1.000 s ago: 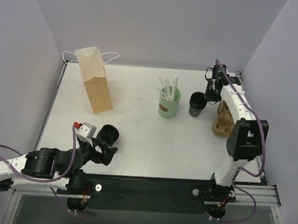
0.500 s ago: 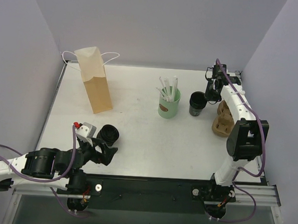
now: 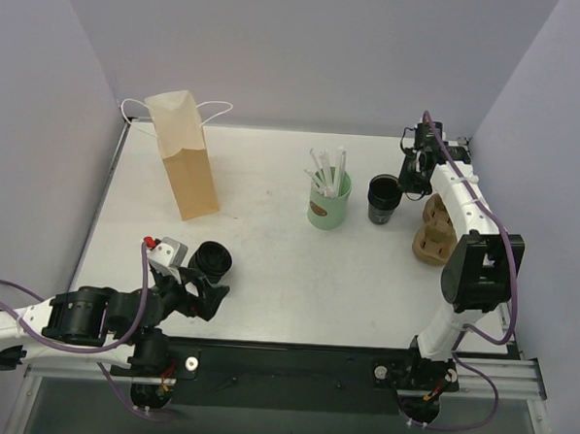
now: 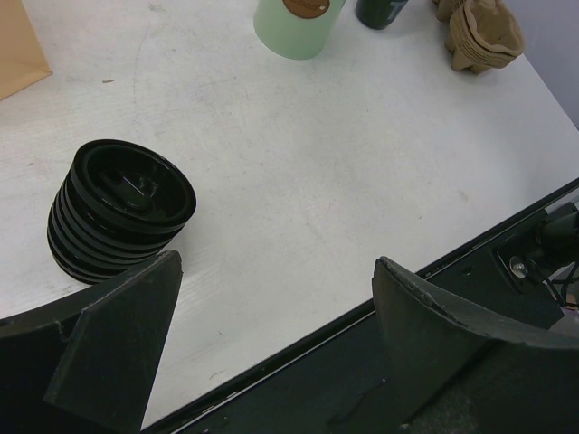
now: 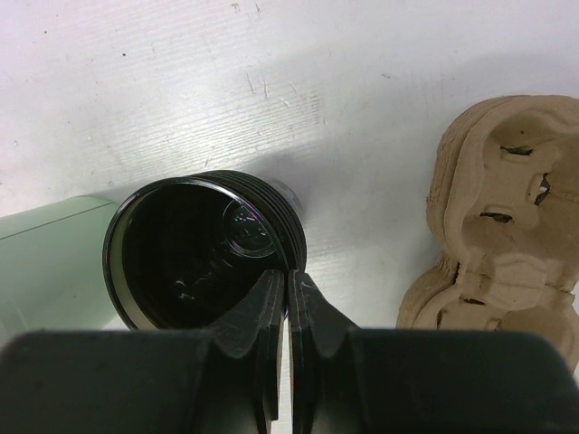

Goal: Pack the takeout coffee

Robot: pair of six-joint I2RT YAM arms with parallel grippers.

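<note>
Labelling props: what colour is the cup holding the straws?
The straw cup is mint green, seen best in the top external view.

A white table [image 3: 269, 250] holds everything. A stack of black lids [image 4: 122, 212] sits just in front of the left hand [image 4: 271, 353], close to its left finger, and it leans a bit. A tall brown paper bag [image 3: 186, 158] with white string handles stands far out ahead of that hand, well apart from it. A green cup [image 3: 327, 209] stands near the right hand [image 5: 288, 289], off to its left in the right wrist view. White straws [image 3: 327, 168] stick up out of the cup. A pile of brown cardboard cup trays [image 5: 502, 226] lies close on that hand's right.
</note>
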